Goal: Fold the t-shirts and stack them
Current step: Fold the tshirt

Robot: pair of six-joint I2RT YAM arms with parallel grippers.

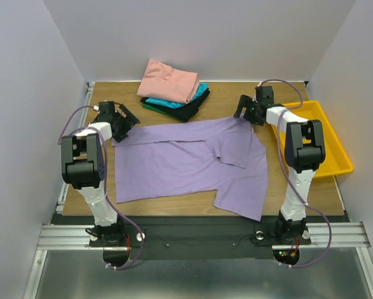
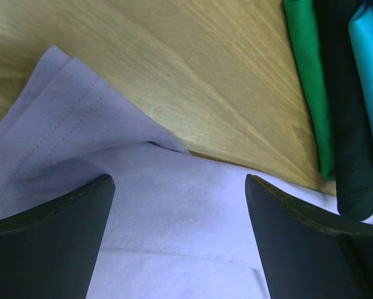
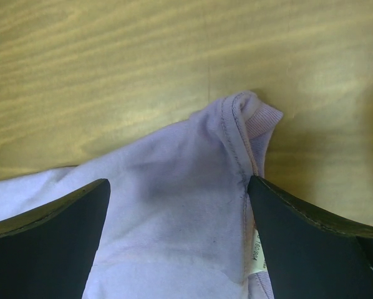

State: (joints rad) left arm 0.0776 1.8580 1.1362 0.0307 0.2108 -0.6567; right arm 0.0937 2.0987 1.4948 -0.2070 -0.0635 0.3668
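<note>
Purple t-shirt (image 1: pixel 186 162) is lying spread on the table (image 1: pixel 230 93), one side flopped over. Left gripper (image 2: pixel 179 184) is sitting over the shirt's far-left corner, jaws gaping, gripping nothing. Right gripper (image 3: pixel 179 187) is straddling the shirt's far-right ribbed edge, jaws likewise apart. Folded stack (image 1: pixel 174 93) is lying just beyond the shirt.

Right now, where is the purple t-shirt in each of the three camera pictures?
Top external: the light purple t-shirt lies spread across the middle of the wooden table.
Left wrist: it fills the lower half.
Right wrist: its collar end, lower centre.
Shared landmark: the wooden table.
</note>
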